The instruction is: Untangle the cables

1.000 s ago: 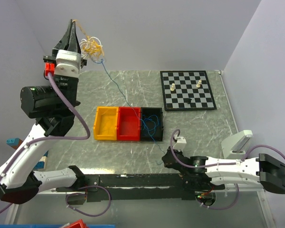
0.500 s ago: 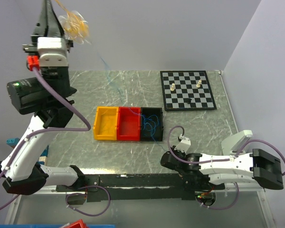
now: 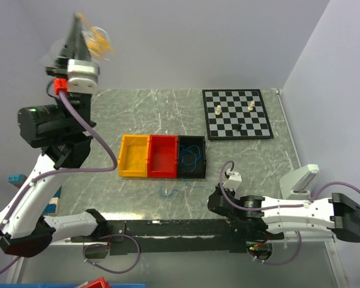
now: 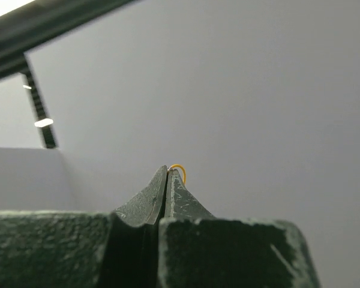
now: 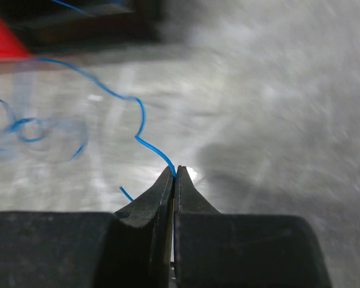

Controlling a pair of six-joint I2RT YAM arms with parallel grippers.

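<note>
Left fingers (image 4: 173,183) are pressed shut on a yellow-orange loop. The yellow-orange and white clump (image 3: 96,41) is held high at far left and is blurred. Right fingers (image 5: 179,180) are pinched shut on one end of the blue cable (image 3: 179,191), which is strewn over the desk (image 3: 258,156) and into the black bin (image 3: 192,157).

Risk: the bin rim may be snagged and the bin dragged, or the thin end may slip free.

Little room is left at the near edge. Open desk is found short of the chessboard (image 3: 237,114).
</note>
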